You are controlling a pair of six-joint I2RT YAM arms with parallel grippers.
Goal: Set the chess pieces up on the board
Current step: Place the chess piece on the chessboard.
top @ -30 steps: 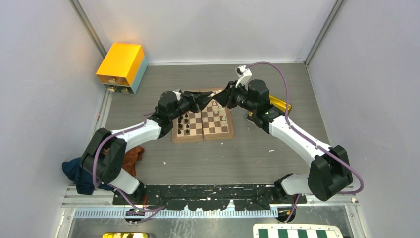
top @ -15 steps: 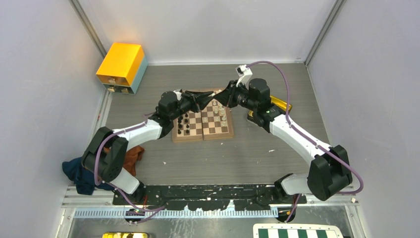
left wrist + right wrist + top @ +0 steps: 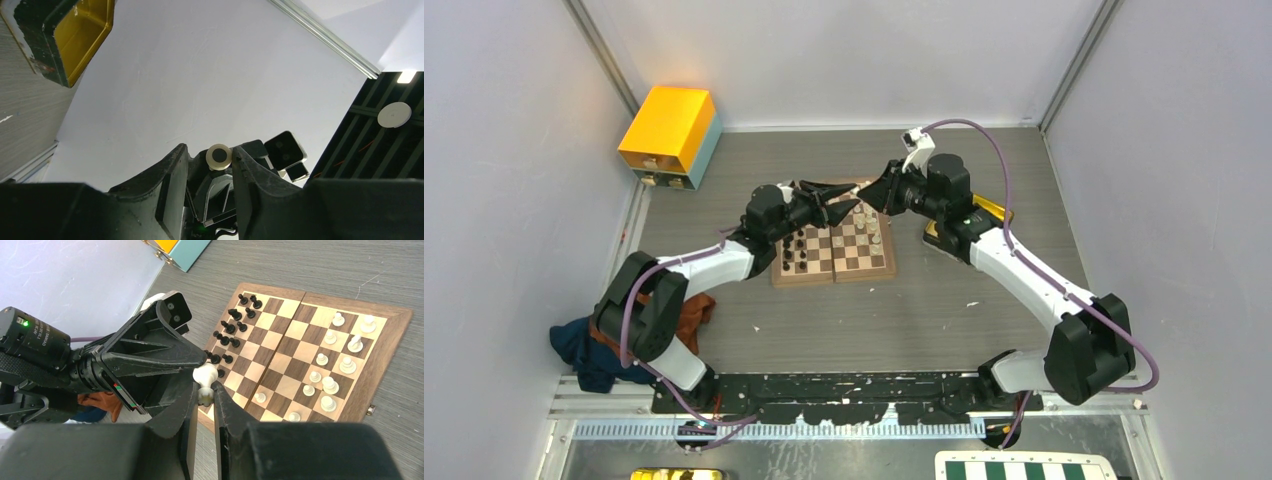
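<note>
Both grippers meet in the air over the far edge of the wooden board (image 3: 834,274). My right gripper (image 3: 205,390) is shut on a cream-white chess piece (image 3: 205,375), pinching its upper part between the fingertips. My left gripper (image 3: 210,148) faces it, open. The piece's round base (image 3: 219,156) sits between the left fingers, against the right-hand one and clear of the other. Black pieces (image 3: 227,335) stand along the board's left side and white pieces (image 3: 330,385) along its right side. From above, the left gripper (image 3: 848,208) and right gripper (image 3: 865,203) nearly touch.
A yellow box (image 3: 669,135) stands at the back left. A shiny gold tray (image 3: 990,212) lies behind the right arm. Cloths (image 3: 584,345) are heaped by the left arm's base. A green-and-white checkered board (image 3: 1024,468) pokes in at the bottom edge.
The left gripper's jaws have parted and let go of the white piece. The right gripper has closed on it, and its wrist has shifted slightly toward the back.
</note>
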